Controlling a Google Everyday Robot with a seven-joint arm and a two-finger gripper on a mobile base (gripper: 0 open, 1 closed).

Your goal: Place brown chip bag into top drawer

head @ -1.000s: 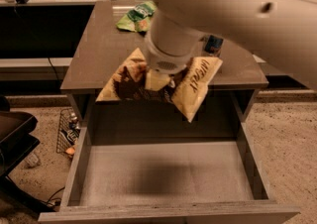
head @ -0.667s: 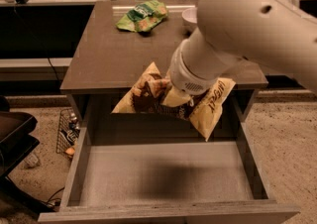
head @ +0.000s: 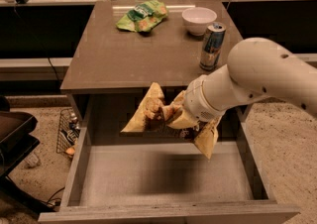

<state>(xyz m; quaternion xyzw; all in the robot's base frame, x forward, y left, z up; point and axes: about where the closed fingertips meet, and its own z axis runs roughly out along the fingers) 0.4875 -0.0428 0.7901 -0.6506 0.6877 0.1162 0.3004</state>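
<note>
The brown chip bag (head: 148, 111), crinkled with a dark brown middle and pale yellow ends, hangs in the air above the back part of the open top drawer (head: 163, 178). My gripper (head: 173, 116) is shut on the bag's middle; the white arm reaches in from the right and hides much of the gripper. The drawer is pulled fully out below the cabinet top, with a pale flat bottom and low side walls, and nothing lies in it.
On the cabinet top (head: 124, 54) lie a smaller green bag (head: 142, 16), a white bowl (head: 200, 20) and a drink can (head: 213, 45) near the right edge. A wire basket (head: 69, 131) and dark furniture stand on the floor at the left.
The arm has swung to the right and come down. The bag has moved from the cabinet's front edge to lower over the drawer, still held.
</note>
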